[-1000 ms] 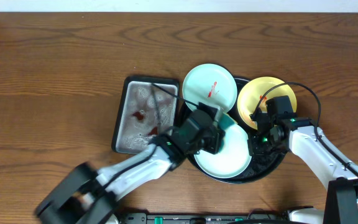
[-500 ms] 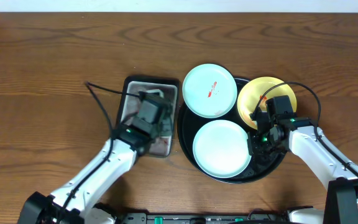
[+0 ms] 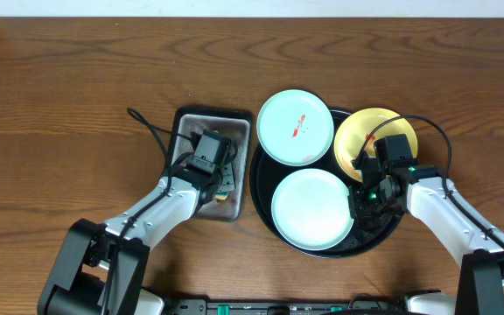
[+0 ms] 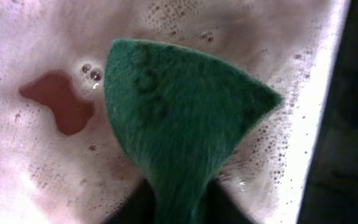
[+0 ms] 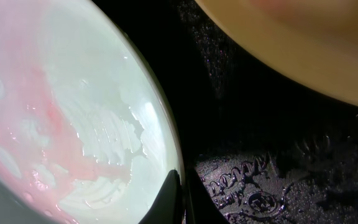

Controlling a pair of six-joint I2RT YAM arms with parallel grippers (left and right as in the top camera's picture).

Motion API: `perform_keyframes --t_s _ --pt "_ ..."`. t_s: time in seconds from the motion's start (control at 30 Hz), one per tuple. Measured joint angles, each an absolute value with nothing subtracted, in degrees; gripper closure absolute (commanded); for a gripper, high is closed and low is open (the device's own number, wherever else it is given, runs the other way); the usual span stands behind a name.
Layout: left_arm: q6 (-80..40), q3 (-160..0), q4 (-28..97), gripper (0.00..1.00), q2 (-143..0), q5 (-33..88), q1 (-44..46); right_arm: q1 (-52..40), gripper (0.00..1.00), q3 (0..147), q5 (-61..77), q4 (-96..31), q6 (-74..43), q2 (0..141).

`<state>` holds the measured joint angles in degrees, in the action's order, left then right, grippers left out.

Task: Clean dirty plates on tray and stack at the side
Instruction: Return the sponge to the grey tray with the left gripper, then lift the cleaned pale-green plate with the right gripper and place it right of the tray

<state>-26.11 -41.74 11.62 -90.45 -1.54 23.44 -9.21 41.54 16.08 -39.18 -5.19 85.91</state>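
1. Right gripper (image 3: 363, 194): clamped on the rim of the near plate (image 3: 311, 208), which lies in the black tray (image 3: 383, 234). The plate has a pink film on it.
2. Left gripper (image 4: 179, 208): sponge (image 4: 179, 112) between its fingers, over suds in the grey tray (image 3: 186, 118). Pinched or loose, cannot tell.
3. Judgement: soak the sponge, hold the plate steady, wipe right to the rim.
4. Writing: embossed marks on the black tray, unreadable.

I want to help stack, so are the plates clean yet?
Not yet. Near mint plate still has pink film, right gripper gripping its rim. The sponge is in the soapy grey tray. Far mint plate is red-smeared; none stacked beside the black tray.
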Motion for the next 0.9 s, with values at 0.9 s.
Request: perform_keyframes --t_s 0.9 --pt "-31.4 -41.8 29.6 0.18 -75.3 -1.5 23.4 -9.1 0.99 37.3 18.5 -33.5 -6.1 85.6"
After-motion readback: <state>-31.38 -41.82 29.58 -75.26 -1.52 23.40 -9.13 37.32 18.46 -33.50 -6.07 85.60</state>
